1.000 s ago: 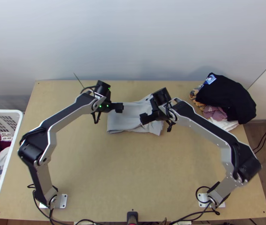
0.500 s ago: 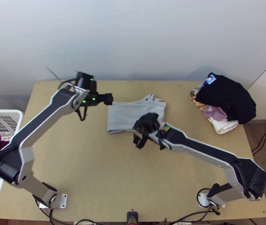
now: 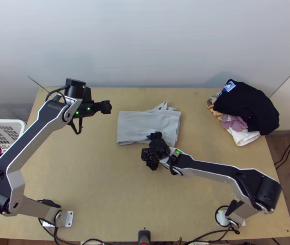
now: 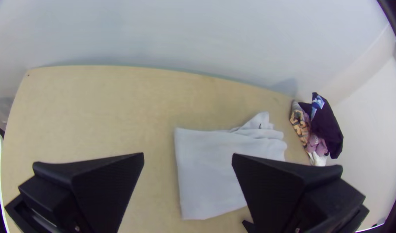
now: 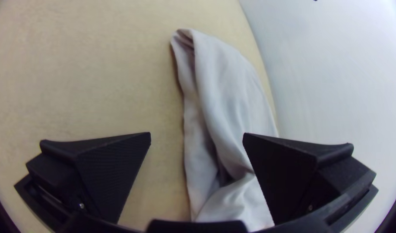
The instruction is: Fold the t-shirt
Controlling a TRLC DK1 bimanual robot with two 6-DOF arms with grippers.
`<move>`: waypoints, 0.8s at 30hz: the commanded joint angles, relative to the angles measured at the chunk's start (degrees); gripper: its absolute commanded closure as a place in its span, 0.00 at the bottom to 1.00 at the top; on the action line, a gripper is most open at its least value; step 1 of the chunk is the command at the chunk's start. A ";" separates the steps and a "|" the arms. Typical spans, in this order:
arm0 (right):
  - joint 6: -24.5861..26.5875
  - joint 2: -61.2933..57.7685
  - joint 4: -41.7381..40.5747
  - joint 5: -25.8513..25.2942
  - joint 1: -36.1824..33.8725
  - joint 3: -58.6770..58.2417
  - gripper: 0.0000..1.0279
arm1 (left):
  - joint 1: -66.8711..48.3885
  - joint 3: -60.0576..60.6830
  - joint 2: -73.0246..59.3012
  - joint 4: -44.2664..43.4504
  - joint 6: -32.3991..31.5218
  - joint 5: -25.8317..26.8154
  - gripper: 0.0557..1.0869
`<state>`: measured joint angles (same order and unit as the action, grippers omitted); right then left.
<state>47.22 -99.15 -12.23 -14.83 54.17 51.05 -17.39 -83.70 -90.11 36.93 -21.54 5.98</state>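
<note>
Shifted with fingers parted, my left end effector (image 4: 187, 159) seemingly gives the grey t-shirt (image 3: 136, 124) room; my right end effector (image 5: 197, 140) straddles its near edge, likely to grip.

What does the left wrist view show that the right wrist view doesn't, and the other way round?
Left wrist view: the clothes pile, with black, purple, white and patterned pieces; the white laundry basket's rim; and the left tool, open.

Right wrist view: the right tool, open, and a closer look at the uneven, layered folds along one side of the t-shirt.

Both: that light grey t-shirt, folded and lying on the light wooden table, and the pale wall beyond it.
</note>
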 commanded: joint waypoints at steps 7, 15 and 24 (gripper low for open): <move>9.64 -10.62 -11.85 -2.22 -4.07 2.04 0.03 | 1.30 2.49 -0.33 -1.95 0.09 1.84 0.04; 12.19 -18.62 -14.84 -4.59 -6.18 9.86 0.10 | 1.04 4.16 0.28 -1.95 -0.26 1.93 0.04; 13.86 -26.00 -15.02 -11.98 -6.89 16.19 0.97 | 1.04 4.34 1.51 -1.68 -0.34 1.93 0.04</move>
<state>60.34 -120.27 -27.05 -21.08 48.12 63.44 -16.45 -79.72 -89.54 35.03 -21.87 7.90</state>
